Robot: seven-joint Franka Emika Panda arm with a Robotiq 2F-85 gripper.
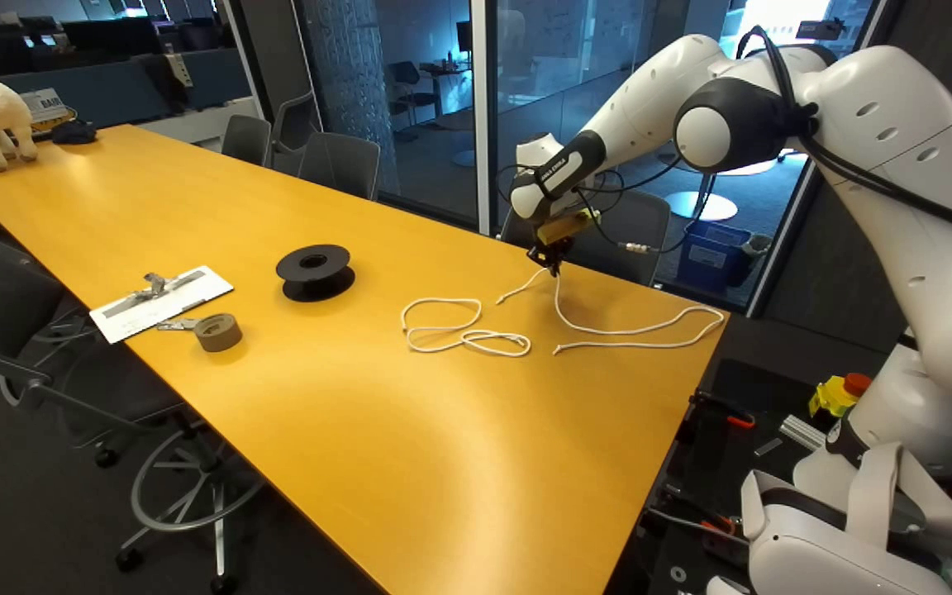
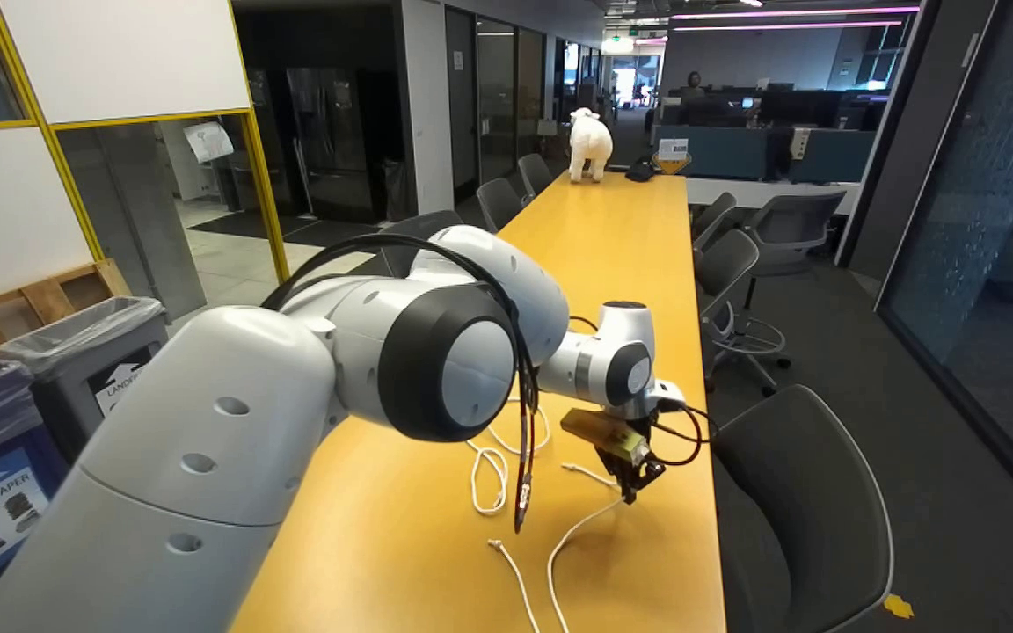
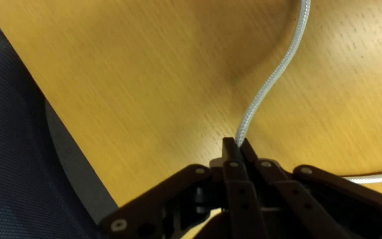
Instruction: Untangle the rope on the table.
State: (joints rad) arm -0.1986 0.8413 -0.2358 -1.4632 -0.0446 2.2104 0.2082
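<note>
The off-white rope (image 1: pixel 604 333) lies on the glossy yellow-orange table (image 1: pixel 443 463). My gripper (image 1: pixel 554 271) is shut on it, just above the table near the window-side edge. From the fingers, a short tail lies toward the loops and a long run bends back on itself near the table's end. A looped cream piece (image 1: pixel 443 300) lies apart, outside the grip. In an exterior view the gripper (image 2: pixel 630 499), rope (image 2: pixel 551 571) and looped piece (image 2: pixel 476 483) show, the loops partly behind the arm. In the wrist view the rope (image 3: pixel 272 79) runs up from the fingertips (image 3: pixel 239 142).
A black spool (image 1: pixel 315 277) stands beyond the loops. A tape roll (image 1: pixel 218 332) and a white strip with metal objects (image 1: pixel 133 318) lie near the long edge away from the window. A chair (image 2: pixel 805 492) stands against the edge by the gripper. A plush sheep (image 2: pixel 590 145) stands at the far end.
</note>
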